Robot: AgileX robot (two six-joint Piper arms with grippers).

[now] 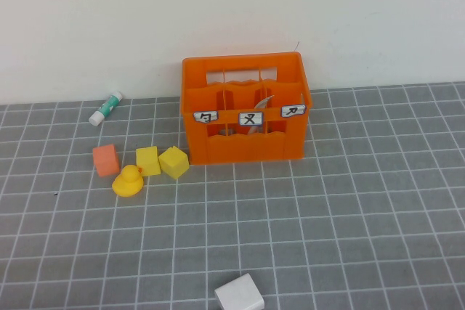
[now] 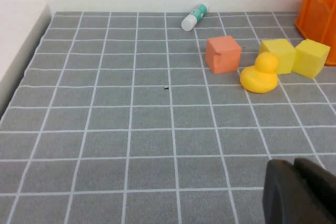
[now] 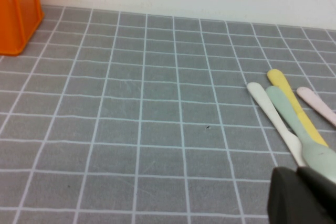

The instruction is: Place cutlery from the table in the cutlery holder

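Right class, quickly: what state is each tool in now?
Left tool: low over the table, left of the crate; open or shut cannot be told.
Right tool: beside loose cutlery; cannot be told.

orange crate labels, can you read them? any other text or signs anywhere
orange crate: three white labels, left, middle, right, each with one black symbol; they are too small to read with certainty.
glue stick: teal band, no legible print.
left gripper, right gripper: low over the table, no markings.
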